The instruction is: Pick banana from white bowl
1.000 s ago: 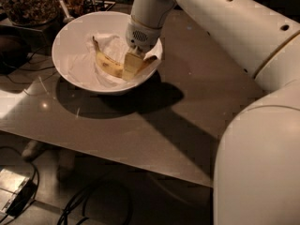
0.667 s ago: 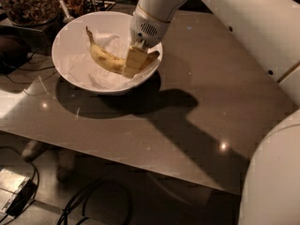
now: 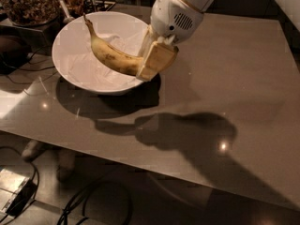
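The banana is yellow with brown specks, its dark stem tip pointing up and to the left. My gripper is shut on its right end, and its pale yellow fingers hide part of that end. The banana hangs in the air above the white bowl, clear of the crumpled white paper that lines it. The bowl stands at the far left of the grey table. My white arm comes down from the top right.
A dark glass jar of brown bits stands behind the bowl at the far left, with small utensils beside it. Cables and a small device lie on the floor below the table's front edge.
The gripper has risen with the banana held in it; the banana has come up off the paper and now hangs above the bowl. The view has not moved.
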`<move>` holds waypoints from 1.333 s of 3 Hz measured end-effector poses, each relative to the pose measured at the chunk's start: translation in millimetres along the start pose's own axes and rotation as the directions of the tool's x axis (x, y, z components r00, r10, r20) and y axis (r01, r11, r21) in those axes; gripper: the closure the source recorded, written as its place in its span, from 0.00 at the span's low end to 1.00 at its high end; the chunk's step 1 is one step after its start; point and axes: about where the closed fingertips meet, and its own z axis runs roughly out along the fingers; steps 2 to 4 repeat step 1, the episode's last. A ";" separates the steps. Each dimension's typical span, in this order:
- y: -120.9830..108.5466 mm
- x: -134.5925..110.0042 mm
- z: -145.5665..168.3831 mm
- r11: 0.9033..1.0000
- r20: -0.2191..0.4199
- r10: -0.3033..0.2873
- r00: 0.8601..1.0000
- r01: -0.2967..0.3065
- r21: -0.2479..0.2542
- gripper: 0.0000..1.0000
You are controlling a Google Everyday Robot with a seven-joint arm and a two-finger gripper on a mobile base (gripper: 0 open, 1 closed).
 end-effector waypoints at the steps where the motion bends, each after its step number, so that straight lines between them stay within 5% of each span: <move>1: -2.4 -0.9 0.0 1.000 0.006 0.002 1.000 -0.002 0.012 1.00; 4: -2.4 -0.9 0.0 1.000 0.006 0.002 1.000 -0.002 0.012 1.00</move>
